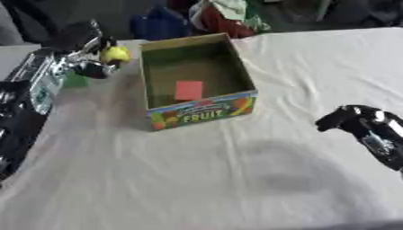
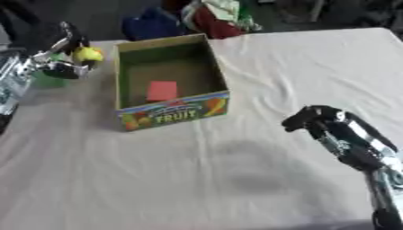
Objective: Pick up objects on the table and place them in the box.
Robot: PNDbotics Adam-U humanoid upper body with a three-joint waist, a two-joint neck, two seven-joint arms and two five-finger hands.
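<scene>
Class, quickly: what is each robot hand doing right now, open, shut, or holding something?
Left hand: shut on the yellow object, held left of the box.
Right hand: curled shut, holding nothing, above the cloth.

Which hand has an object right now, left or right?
The left hand, raised left of the box, curls round a yellow object. The right hand holds nothing.

Open-topped box (image 1: 197, 105) on bare tablecloth (image 1: 197, 179)

The open cardboard fruit box (image 1: 197, 81) stands upright with a red flat piece (image 1: 188, 90) on its floor; I hold a yellow object (image 1: 115, 54) beside its left wall.
</scene>
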